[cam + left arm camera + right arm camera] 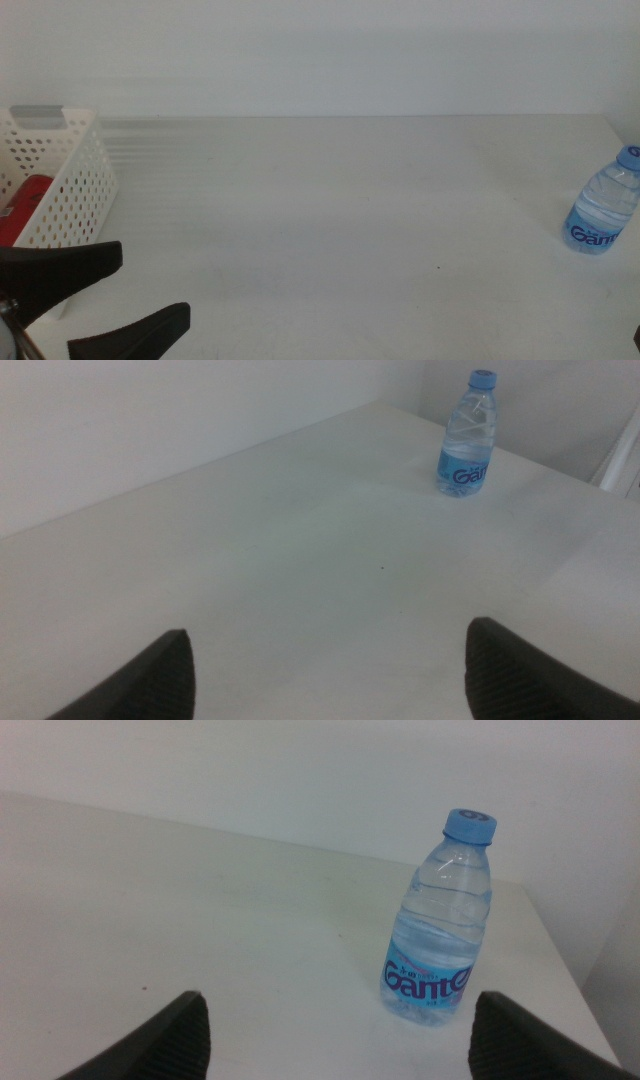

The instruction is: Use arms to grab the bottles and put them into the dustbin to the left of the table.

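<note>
A small clear water bottle [605,205] with a blue cap and label stands upright near the table's right edge. It also shows in the left wrist view [468,440] and the right wrist view [440,925]. The white perforated dustbin [65,185] stands at the far left, with something red [25,205] inside it. My left gripper [154,282] is open and empty at the bottom left, next to the dustbin, and its jaws are wide apart in its own view [330,670]. My right gripper [340,1035] is open and empty, with the bottle a little ahead of it. The yellow-liquid bottle is out of view.
The white table [340,220] stretches bare between the dustbin and the water bottle. A white wall rises behind its far edge. The table's right edge runs just past the bottle.
</note>
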Tool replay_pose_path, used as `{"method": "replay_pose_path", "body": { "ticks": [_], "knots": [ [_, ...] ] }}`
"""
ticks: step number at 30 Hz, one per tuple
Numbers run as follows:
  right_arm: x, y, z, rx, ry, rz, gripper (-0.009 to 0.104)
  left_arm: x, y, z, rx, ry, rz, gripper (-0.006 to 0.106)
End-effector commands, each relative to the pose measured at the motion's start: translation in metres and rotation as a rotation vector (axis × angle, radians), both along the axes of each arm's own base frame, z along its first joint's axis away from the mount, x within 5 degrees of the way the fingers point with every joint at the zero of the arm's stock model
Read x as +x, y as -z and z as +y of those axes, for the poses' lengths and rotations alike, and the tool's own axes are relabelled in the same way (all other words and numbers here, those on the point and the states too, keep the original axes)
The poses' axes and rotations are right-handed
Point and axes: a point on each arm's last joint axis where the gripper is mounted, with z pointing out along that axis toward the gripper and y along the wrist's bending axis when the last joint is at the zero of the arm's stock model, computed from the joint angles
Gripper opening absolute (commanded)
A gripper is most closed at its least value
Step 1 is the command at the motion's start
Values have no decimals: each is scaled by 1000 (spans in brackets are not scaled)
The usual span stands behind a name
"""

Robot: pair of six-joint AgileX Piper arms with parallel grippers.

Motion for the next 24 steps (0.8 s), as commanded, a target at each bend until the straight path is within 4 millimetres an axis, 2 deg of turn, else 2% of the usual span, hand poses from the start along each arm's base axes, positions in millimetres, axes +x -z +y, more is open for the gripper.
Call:
{"method": "replay_pose_path", "body": {
  "ticks": [1, 8, 12, 19, 24],
  "knots": [
    [-2, -20, -1, -4, 10, -99, 68, 1, -16, -1, -88, -5, -58, 86],
    [9, -76, 0, -28, 6, -70, 68, 1, -16, -1, -88, -5, -58, 86],
    [26, -94, 0, -80, 12, -49, 68, 1, -16, -1, -88, -5, -58, 86],
    [59, -92, 2, -86, 15, 30, 68, 1, -16, -1, -88, -5, -58, 86],
    [67, -78, 2, 36, 39, -2, 68, 1, -16, -1, -88, -5, -58, 86]
  ]
}}
